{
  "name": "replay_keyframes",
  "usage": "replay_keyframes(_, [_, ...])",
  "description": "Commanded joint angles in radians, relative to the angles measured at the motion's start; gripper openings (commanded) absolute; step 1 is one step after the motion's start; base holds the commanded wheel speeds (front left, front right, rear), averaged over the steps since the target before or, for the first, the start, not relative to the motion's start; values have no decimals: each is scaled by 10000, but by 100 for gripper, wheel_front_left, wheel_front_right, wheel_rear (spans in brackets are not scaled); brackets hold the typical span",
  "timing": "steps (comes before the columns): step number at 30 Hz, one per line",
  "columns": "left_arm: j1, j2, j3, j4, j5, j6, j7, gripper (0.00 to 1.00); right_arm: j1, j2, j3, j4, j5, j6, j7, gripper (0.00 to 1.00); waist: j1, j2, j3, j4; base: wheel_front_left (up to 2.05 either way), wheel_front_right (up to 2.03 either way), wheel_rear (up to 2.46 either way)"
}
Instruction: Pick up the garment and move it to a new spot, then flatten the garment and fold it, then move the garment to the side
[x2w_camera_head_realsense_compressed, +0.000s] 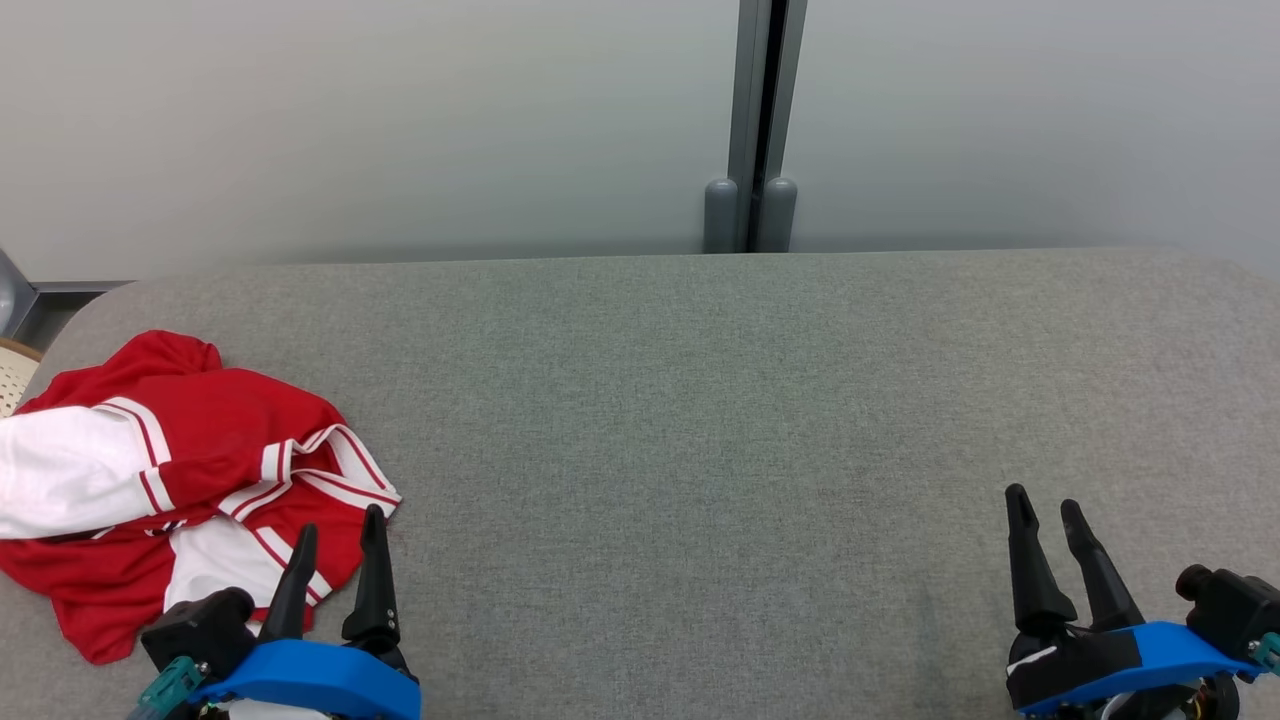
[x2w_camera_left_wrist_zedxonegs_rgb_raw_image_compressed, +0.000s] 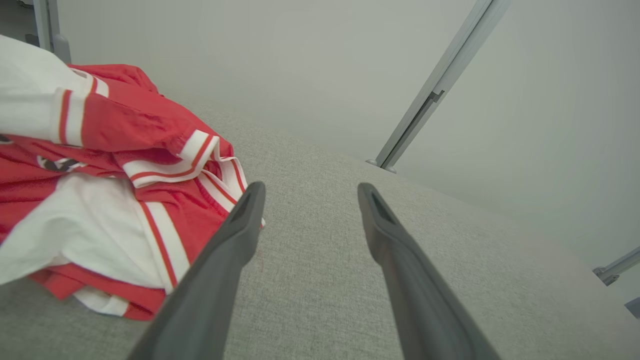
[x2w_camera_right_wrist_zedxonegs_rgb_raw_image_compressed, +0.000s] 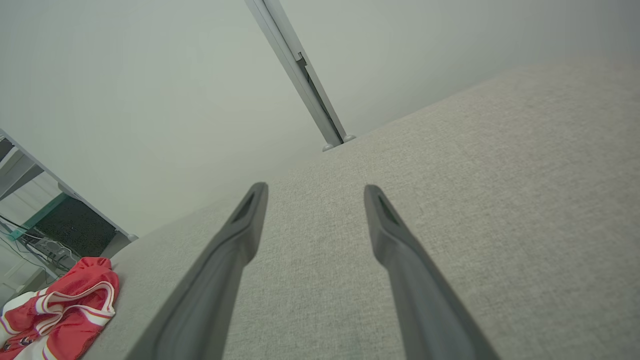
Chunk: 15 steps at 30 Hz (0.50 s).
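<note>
A red garment (x2w_camera_head_realsense_compressed: 190, 440) with white sleeves and red-white striped trim lies crumpled at the left end of the grey fabric surface (x2w_camera_head_realsense_compressed: 700, 400). My left gripper (x2w_camera_head_realsense_compressed: 340, 525) stands open at the lower left, its fingertips over the garment's near right edge and nothing between them. In the left wrist view the garment (x2w_camera_left_wrist_zedxonegs_rgb_raw_image_compressed: 110, 165) lies to the left of the open left gripper (x2w_camera_left_wrist_zedxonegs_rgb_raw_image_compressed: 310, 190). My right gripper (x2w_camera_head_realsense_compressed: 1045, 505) is open at the lower right, over bare fabric far from the garment. The right wrist view has the garment (x2w_camera_right_wrist_zedxonegs_rgb_raw_image_compressed: 65, 310) at the bottom left, beyond the open right gripper (x2w_camera_right_wrist_zedxonegs_rgb_raw_image_compressed: 315, 192).
A pale wall with a grey vertical post (x2w_camera_head_realsense_compressed: 755, 120) runs behind the surface's far edge. The surface's left end is rounded, with a pale woven object (x2w_camera_head_realsense_compressed: 15, 370) just beyond it. A shelf with cables (x2w_camera_right_wrist_zedxonegs_rgb_raw_image_compressed: 45, 235) stands past the left end.
</note>
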Motion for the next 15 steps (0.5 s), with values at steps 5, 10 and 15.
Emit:
replay_keyframes(5, [-25, 178, -184, -103, 601, 61, -192, 100, 29, -76, 11, -122, -643, 18, -192, 100, 0, 0, 35, 10, 0, 0, 0])
replay_keyframes(10, [-9, 260, -356, -37, 1035, 94, -322, 100, 40, -81, 31, -75, -1101, 18, -247, 100, 0, 0, 58, 6, 0, 0, 0])
replay_keyframes(15, [41, 305, -461, 48, 1409, 171, -440, 100, 69, -85, 48, -55, -1517, 19, -232, 100, 0, 0, 49, -1, 0, 0, 0])
